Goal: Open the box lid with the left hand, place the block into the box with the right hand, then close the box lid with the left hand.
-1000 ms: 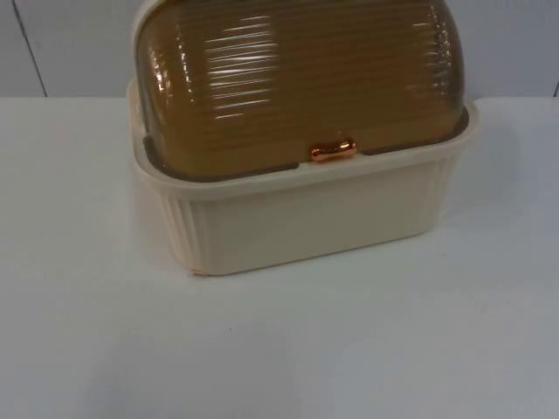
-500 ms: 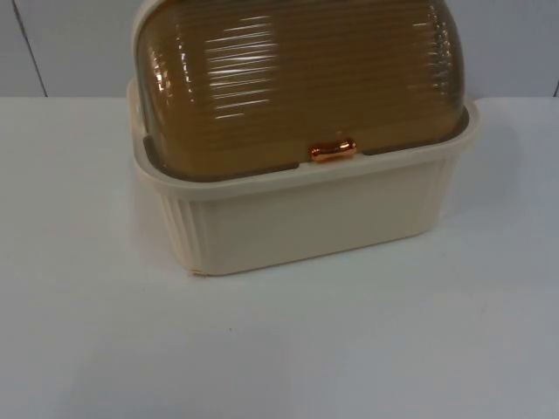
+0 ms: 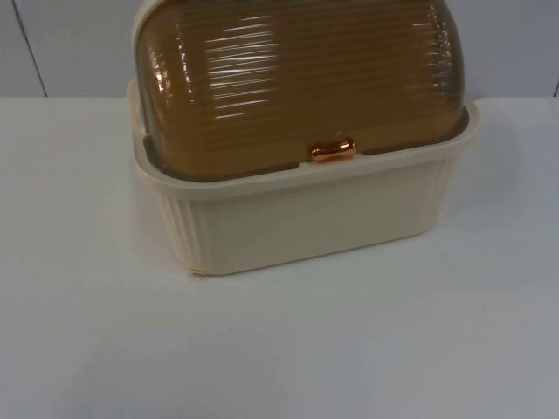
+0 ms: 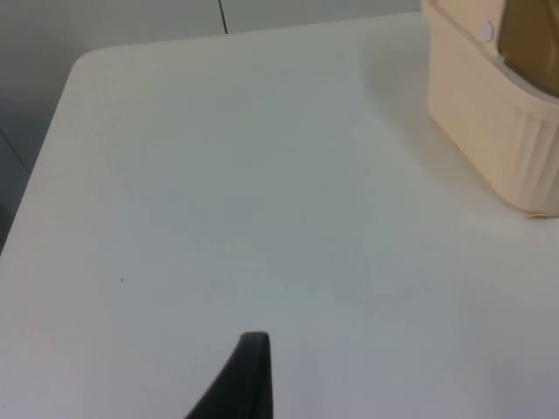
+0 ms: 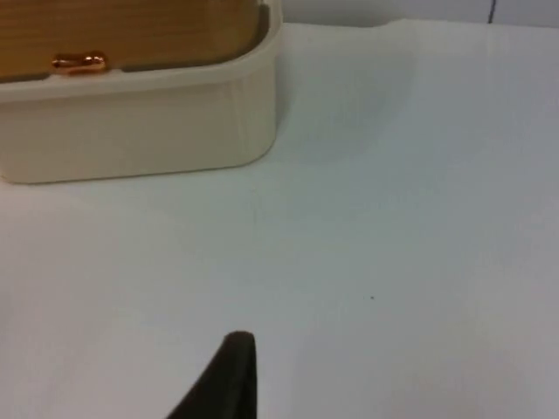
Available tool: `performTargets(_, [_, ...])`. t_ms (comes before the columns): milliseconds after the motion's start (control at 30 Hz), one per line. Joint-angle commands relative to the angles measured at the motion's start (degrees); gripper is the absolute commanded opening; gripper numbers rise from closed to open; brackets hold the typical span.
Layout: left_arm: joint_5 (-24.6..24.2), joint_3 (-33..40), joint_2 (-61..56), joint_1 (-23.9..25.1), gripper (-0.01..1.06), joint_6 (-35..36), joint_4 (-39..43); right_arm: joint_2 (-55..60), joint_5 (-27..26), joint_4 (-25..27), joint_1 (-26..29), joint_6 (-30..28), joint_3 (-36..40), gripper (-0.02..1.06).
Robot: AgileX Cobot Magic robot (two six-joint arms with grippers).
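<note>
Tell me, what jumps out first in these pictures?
A big cream box stands at the back of the white table, against the grey wall. Its ribbed amber lid is shut, with a shiny copper handle on its front edge.

A cream box [image 3: 314,223] with its ribbed amber lid [image 3: 297,78] shut, copper handle [image 3: 333,150] at the lid's front edge, stands on the white bench [image 3: 279,349].

Cream box [image 3: 306,218], ribbed amber lid [image 3: 297,78].
</note>
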State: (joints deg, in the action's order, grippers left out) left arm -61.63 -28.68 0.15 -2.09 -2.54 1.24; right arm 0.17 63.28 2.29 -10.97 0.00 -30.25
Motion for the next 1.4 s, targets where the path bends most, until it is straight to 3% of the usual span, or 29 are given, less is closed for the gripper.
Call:
performTargets(0, [0.1,0.3,-0.2,-0.1,1.03,0.4,0.3,-0.2,-1.4,0.8,-0.1,-2.1,0.9,1.05])
performTargets(433, [0.1,0.3,-0.2,-0.1,1.03,0.4,0.4,-0.2,-1.4,-2.3,-0.1,-3.8,0.8,1.05])
performTargets(1067, [0.1,0.3,-0.2,-0.1,1.03,0.4,-0.6,-0.2,-1.4,-1.8,-0.1,-3.4,0.7,1.05])
performTargets(1200, [0.1,0.3,-0.2,-0.1,1.03,2.1,0.3,-0.2,-1.4,-2.3,-0.1,0.8,0.7,1.05])
performTargets(1367, [0.1,0.3,-0.2,-0.1,1.03,2.5,0.7,-0.2,-1.4,-3.2,-0.1,1.1,0.7,1.05])
